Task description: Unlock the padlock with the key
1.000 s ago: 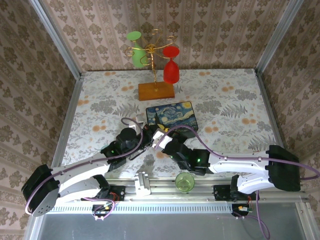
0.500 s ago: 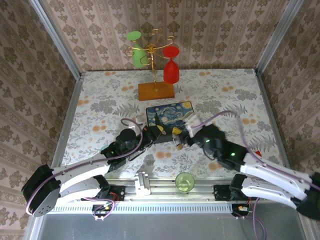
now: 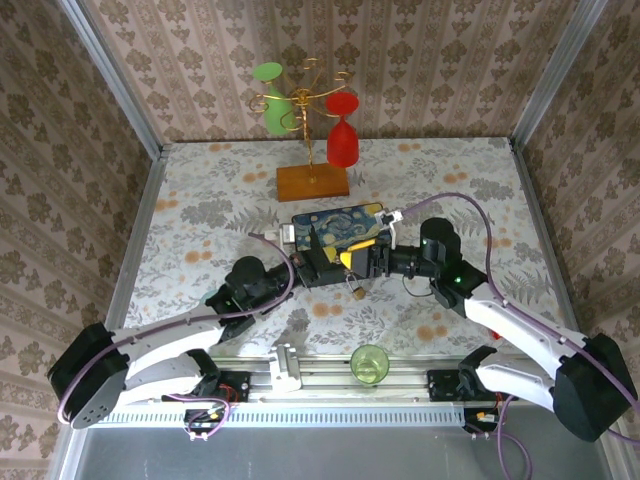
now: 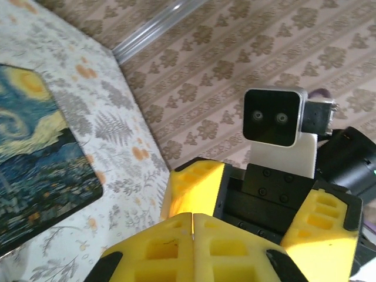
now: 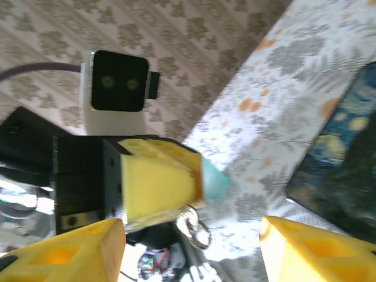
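My left gripper (image 3: 345, 262) (image 4: 194, 220) is shut, its yellow pads pressed together just in front of the starry box. In the right wrist view the left gripper (image 5: 197, 176) pinches a small thing that I take for the key; the pads hide its body. A silver ring (image 5: 198, 229) (image 3: 355, 290) dangles below those fingertips. A teal tip (image 5: 214, 179) pokes past them; what it is I cannot tell. My right gripper (image 3: 367, 262) (image 5: 188, 252) (image 4: 258, 205) faces them from the right, open wide and holding nothing, a short gap away.
The dark starry-night box (image 3: 340, 228) (image 4: 35, 164) (image 5: 346, 170) lies right behind both grippers. A green cup (image 3: 370, 363) stands at the near edge between the arm bases. A glass rack on a wooden base (image 3: 312, 182) with a green and a red glass stands at the back.
The right arm stayed close to the left gripper and turned its wrist; its gripper now faces the left one, open. The left gripper edged slightly right, still shut.
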Robot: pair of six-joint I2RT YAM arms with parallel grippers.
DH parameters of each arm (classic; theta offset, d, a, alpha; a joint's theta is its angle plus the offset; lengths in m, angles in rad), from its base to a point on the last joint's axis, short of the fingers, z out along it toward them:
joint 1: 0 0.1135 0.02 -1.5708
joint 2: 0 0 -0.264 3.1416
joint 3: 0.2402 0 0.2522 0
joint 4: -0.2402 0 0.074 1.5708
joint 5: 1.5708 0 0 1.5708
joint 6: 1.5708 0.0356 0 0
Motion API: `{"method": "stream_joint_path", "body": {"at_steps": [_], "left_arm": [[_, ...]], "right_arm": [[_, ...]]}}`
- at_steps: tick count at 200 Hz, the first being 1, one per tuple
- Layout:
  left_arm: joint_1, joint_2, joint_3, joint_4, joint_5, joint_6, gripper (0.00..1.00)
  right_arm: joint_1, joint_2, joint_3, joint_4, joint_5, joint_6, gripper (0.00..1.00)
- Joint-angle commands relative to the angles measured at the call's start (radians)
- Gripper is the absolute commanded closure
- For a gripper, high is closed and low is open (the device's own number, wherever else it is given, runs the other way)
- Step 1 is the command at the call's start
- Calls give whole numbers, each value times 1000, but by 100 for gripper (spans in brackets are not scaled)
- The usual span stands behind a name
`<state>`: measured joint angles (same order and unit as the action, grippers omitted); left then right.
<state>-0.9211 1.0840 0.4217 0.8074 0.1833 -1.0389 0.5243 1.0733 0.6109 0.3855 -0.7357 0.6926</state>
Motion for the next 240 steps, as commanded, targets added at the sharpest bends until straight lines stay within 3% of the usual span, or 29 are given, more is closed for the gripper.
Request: {"method": "stream_joint_path", "body": {"at_steps": [1,47,78,116,202,240], "left_arm": [[2,18,-3,195,45,56,100],[3,45,16,273,75,9,100],[-2,44,19,274,73,6,100],[-25,46,43,226,83,42,100],[-43,53,25,269,26,54,100],[-47,85,32,297,38,44,100]], "right_arm": [[-3,13,-15,216,-126,125,38],[-1,40,-59,358,-137,185,46],[0,41,-67,409,-128,198,65],[5,56,-53,451,-155,220,75],[15,46,-87,506,-136,251,80],[19,54,-98,543,-126,256,95]]}}
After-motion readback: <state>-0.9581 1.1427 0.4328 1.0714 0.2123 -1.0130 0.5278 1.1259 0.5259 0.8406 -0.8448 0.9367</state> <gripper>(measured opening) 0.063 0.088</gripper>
